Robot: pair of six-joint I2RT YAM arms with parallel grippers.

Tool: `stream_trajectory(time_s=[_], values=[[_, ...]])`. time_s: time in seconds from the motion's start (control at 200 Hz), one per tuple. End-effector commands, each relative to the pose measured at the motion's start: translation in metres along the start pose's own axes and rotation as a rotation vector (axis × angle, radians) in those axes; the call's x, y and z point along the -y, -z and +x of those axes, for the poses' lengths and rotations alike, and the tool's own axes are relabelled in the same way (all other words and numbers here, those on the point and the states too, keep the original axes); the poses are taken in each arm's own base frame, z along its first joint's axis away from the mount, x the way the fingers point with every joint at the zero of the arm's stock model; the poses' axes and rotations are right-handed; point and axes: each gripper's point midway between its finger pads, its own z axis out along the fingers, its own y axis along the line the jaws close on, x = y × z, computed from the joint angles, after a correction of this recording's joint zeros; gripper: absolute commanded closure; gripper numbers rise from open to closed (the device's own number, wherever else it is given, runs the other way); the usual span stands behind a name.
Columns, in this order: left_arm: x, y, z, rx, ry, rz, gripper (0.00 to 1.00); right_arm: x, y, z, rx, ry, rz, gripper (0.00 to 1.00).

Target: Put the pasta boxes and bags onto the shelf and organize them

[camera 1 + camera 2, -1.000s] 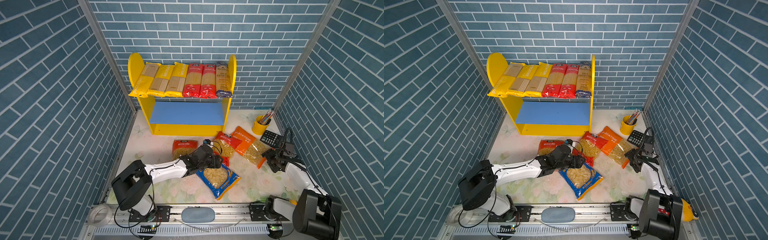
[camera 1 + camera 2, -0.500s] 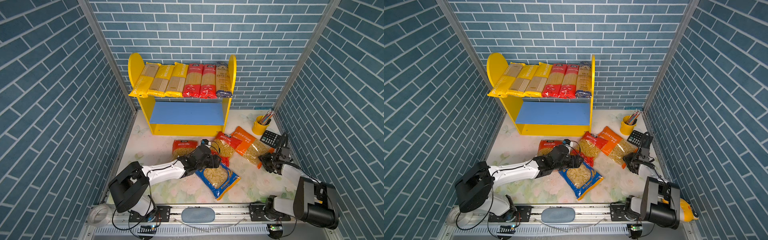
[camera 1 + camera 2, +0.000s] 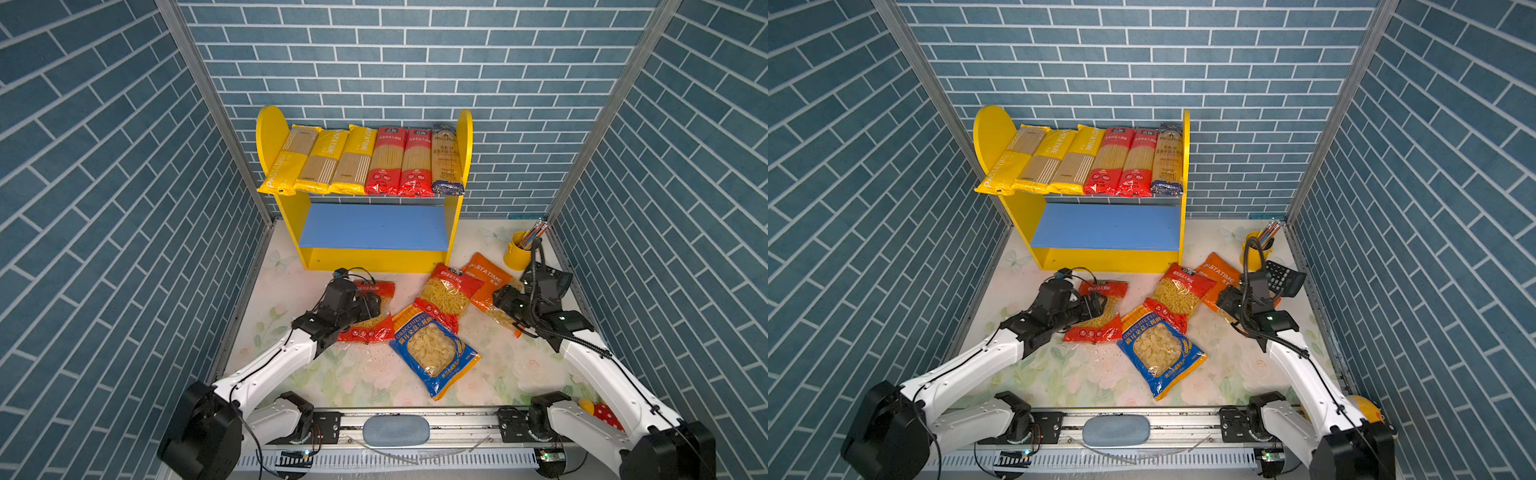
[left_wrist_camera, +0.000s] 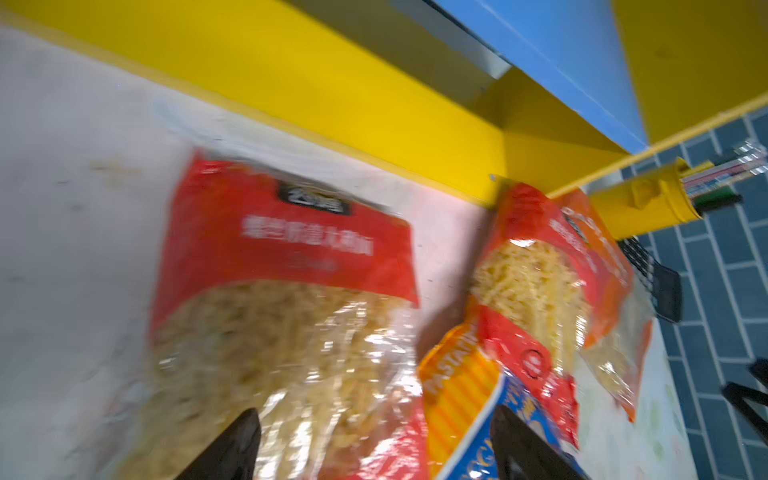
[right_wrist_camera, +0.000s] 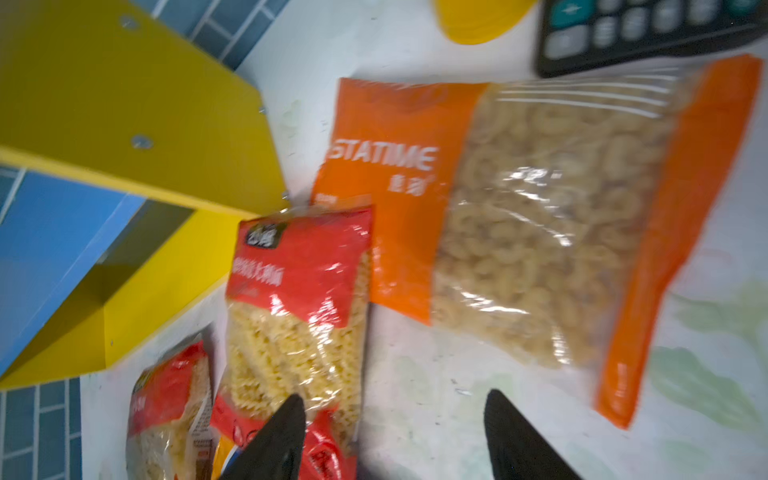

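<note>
Shelf (image 3: 272, 137): at back wall.
Top tier: three yellow spaghetti packs (image 3: 320, 162), two red spaghetti packs (image 3: 401, 160), dark-blue spaghetti pack (image 3: 445, 160), side by side, front ends overhanging.
Table (image 3: 332, 374) before shelf: left red bag (image 4: 286, 249); middle red bag (image 3: 446, 295) lapping blue bag (image 3: 432, 353) and orange bag (image 3: 486, 278).
Left gripper (image 4: 374, 415): fingers spread wide, gripping nothing, low over left red bag's window.
Right gripper (image 5: 395, 399): fingers apart, nothing held, over table between middle red bag and orange bag.
Near orange bag: pencil cup (image 3: 515, 253), calculator (image 3: 1281, 278).
</note>
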Motion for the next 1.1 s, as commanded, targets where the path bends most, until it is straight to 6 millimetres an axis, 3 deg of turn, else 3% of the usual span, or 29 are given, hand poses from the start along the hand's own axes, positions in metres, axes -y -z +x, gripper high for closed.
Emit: stream_trajectory(time_s=[0.0, 0.145, 0.225, 0.3, 0.42, 0.51, 0.695, 0.84, 0.97, 1.095], values=[[-0.053, 0.016, 0.015, -0.040, 0.057, -0.144, 0.08, -0.059, -0.018, 0.042, -0.124, 0.149, -0.086, 0.30], [-0.097, 0.030, 0.032, -0.054, 0.198, -0.226, 0.04, -0.162, -0.035, 0.087, -0.247, 0.305, -0.271, 0.28], [-0.106, 0.030, 0.046, -0.072, 0.244, -0.231, 0.02, -0.199, -0.053, 0.110, -0.320, 0.311, -0.350, 0.27], [-0.110, 0.029, 0.058, -0.098, 0.262, -0.227, 0.01, -0.222, -0.073, 0.128, -0.381, 0.312, -0.384, 0.25], [-0.103, 0.020, 0.069, -0.101, 0.313, -0.138, 0.02, -0.237, -0.109, 0.150, -0.466, 0.293, -0.386, 0.16], [-0.094, 0.010, 0.068, -0.067, 0.356, -0.047, 0.04, -0.236, -0.138, 0.164, -0.506, 0.280, -0.348, 0.15], [-0.076, 0.000, 0.057, -0.030, 0.350, 0.074, 0.18, -0.248, -0.171, 0.180, -0.550, 0.236, -0.380, 0.28], [-0.065, -0.008, 0.053, -0.022, 0.363, 0.152, 0.34, -0.256, -0.174, 0.179, -0.525, 0.184, -0.448, 0.43], [-0.053, -0.004, 0.035, 0.019, 0.343, 0.194, 0.55, -0.269, -0.162, 0.169, -0.493, 0.159, -0.532, 0.65], [-0.044, 0.006, 0.019, 0.059, 0.314, 0.210, 0.70, -0.281, -0.150, 0.157, -0.460, 0.154, -0.588, 0.78]])
